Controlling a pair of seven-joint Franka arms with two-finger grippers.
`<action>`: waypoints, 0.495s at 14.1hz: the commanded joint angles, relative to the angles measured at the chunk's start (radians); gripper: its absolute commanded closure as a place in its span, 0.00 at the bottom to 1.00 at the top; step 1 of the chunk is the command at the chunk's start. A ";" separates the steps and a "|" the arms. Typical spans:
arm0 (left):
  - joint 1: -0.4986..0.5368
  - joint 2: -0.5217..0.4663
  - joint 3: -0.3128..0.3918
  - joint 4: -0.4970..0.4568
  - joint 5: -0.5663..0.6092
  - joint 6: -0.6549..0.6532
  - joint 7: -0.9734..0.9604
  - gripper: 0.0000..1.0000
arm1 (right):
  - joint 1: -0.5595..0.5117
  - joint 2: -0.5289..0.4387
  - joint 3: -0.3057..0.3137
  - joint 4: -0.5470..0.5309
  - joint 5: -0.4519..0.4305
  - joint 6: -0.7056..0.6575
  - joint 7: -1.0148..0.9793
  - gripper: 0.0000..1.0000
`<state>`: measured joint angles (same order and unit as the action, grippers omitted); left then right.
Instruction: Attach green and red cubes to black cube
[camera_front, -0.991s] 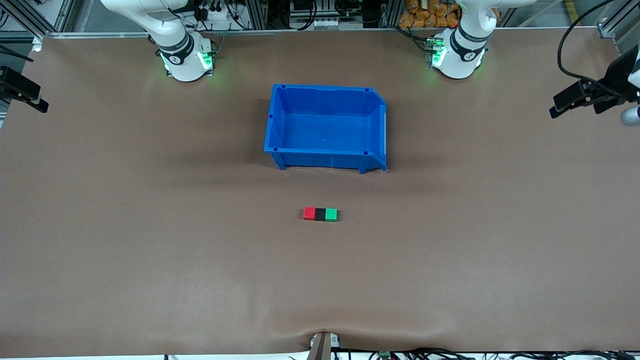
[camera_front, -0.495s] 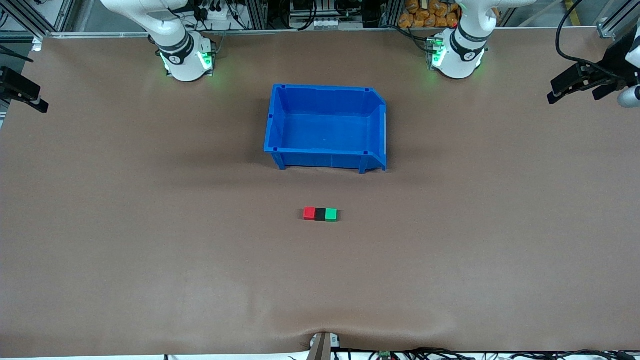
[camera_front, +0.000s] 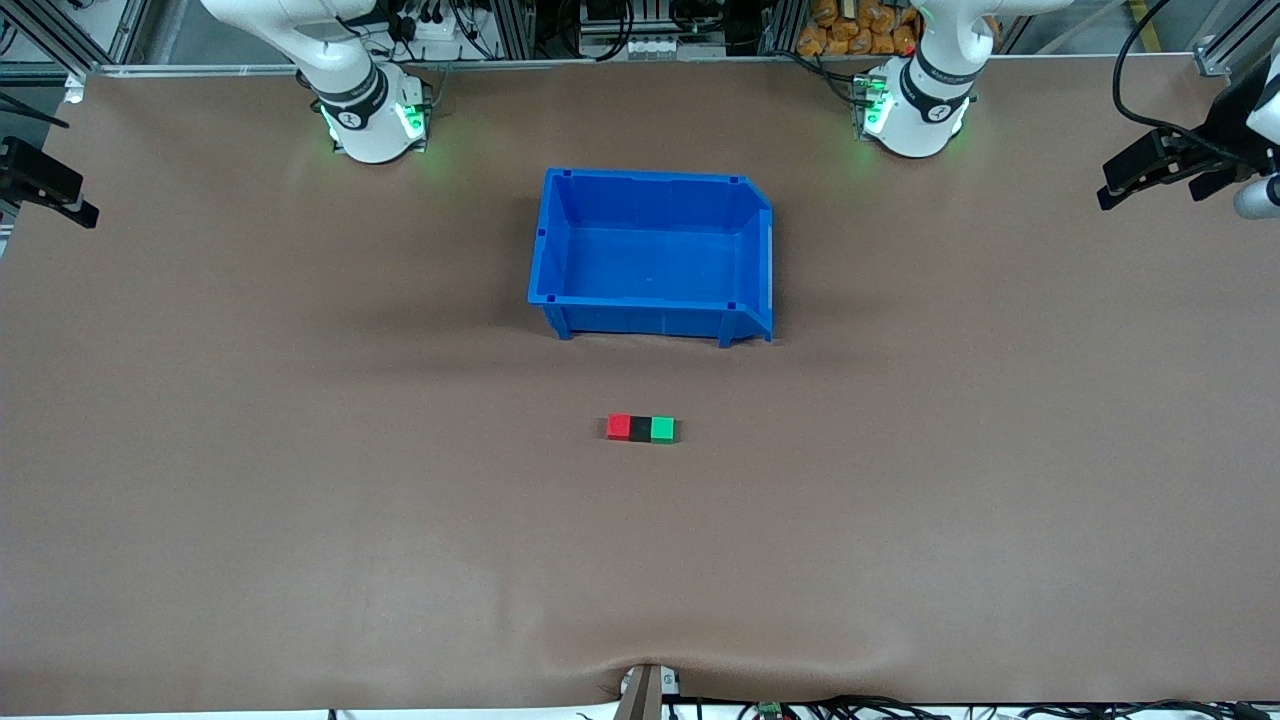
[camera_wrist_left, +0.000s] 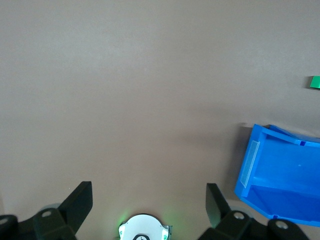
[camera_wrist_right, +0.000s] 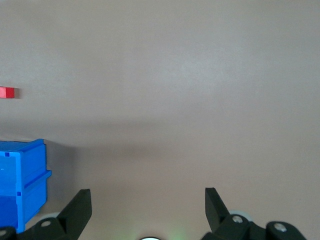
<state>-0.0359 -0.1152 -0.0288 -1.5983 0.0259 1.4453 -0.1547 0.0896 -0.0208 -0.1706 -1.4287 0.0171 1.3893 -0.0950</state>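
The red cube (camera_front: 619, 427), black cube (camera_front: 640, 428) and green cube (camera_front: 662, 429) lie touching in one row on the brown table, black in the middle, nearer to the front camera than the blue bin (camera_front: 650, 250). No gripper is near them. My left gripper (camera_front: 1115, 192) hangs open over the left arm's end of the table, with nothing between its fingers (camera_wrist_left: 80, 200). My right gripper (camera_front: 72, 202) hangs open and empty over the right arm's end. The left wrist view catches the green cube (camera_wrist_left: 314, 82); the right wrist view catches the red cube (camera_wrist_right: 7, 92).
The blue bin has nothing in it and stands between the two arm bases and the cube row; its wall shows in both wrist views (camera_wrist_left: 280, 170) (camera_wrist_right: 22, 190). Bare brown table surrounds the cubes on every side. The left arm's base (camera_wrist_left: 145, 229) shows between the left fingers.
The left gripper has drifted a little toward the robots' edge of the table. The cubes, the bin and the right gripper have not moved.
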 joint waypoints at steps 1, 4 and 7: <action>0.007 0.002 -0.003 0.029 0.028 -0.013 0.001 0.00 | 0.001 -0.001 -0.001 0.004 -0.003 -0.007 -0.008 0.00; 0.005 0.000 -0.005 0.037 0.029 -0.055 -0.003 0.00 | 0.002 -0.001 -0.003 0.004 -0.003 -0.007 -0.008 0.00; 0.005 0.000 -0.006 0.038 0.029 -0.065 -0.003 0.00 | 0.004 -0.001 -0.003 0.004 -0.003 -0.007 -0.008 0.00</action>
<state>-0.0340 -0.1153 -0.0281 -1.5786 0.0324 1.4052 -0.1546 0.0897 -0.0207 -0.1706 -1.4287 0.0171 1.3893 -0.0950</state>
